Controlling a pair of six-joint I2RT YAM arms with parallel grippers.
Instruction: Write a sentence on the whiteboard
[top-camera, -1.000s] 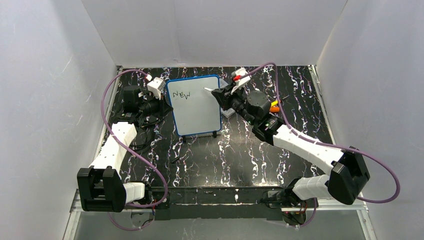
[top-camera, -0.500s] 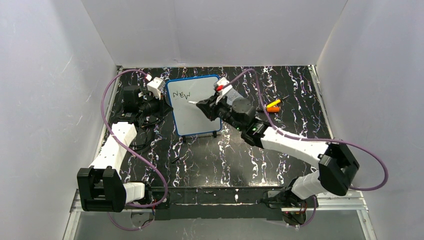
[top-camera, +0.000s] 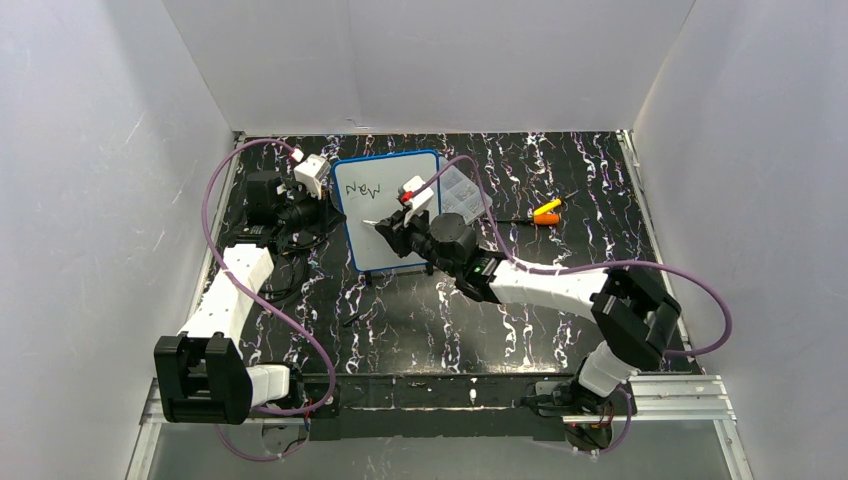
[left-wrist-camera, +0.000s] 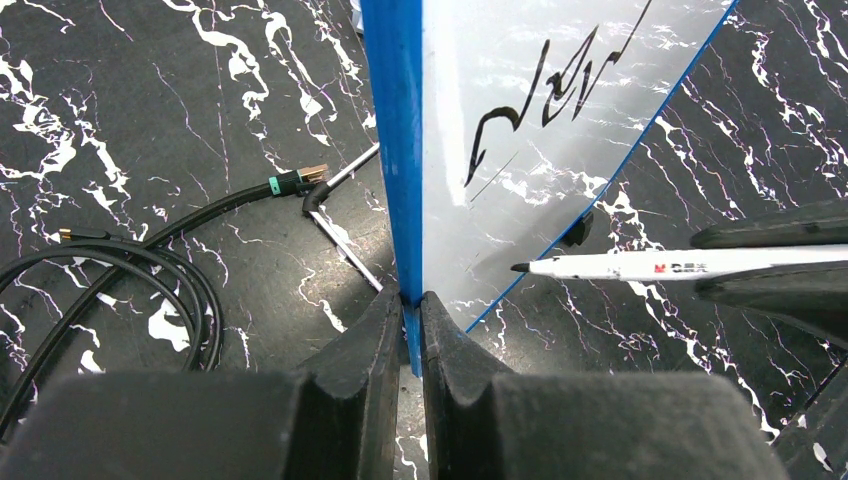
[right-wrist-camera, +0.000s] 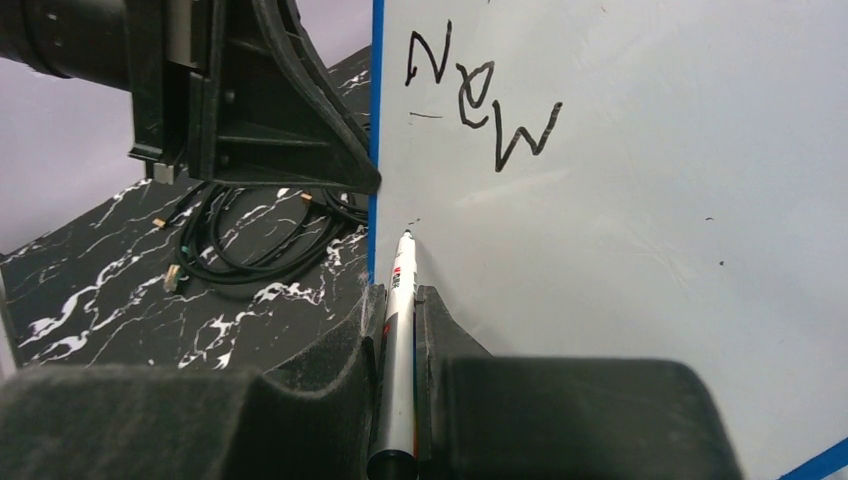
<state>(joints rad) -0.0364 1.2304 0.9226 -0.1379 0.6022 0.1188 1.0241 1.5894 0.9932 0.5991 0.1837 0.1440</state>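
Blue-framed whiteboard (top-camera: 362, 232): upright, middle-back of the table (top-camera: 600, 180); sentence (right-wrist-camera: 480, 100) only reads "New"
Left gripper (left-wrist-camera: 411, 300): clamped shut on the board's side edge
Right gripper (right-wrist-camera: 400, 295): squeezed tight on the pen (right-wrist-camera: 398, 330), tip right by that same edge
Risk: push too hard and the board probably twists out of the clamp, or the tip skids off the side

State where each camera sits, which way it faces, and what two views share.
Top external: above and behind the bases, looking down at the table; left arm and right arm show, whiteboard between them.
Left wrist: on the left gripper, looking along its jaws, shut on the whiteboard's blue edge.
Right wrist: on the right gripper, facing the board's face; jaws shut on the marker.
Both wrist views share the word "New" and the marker.
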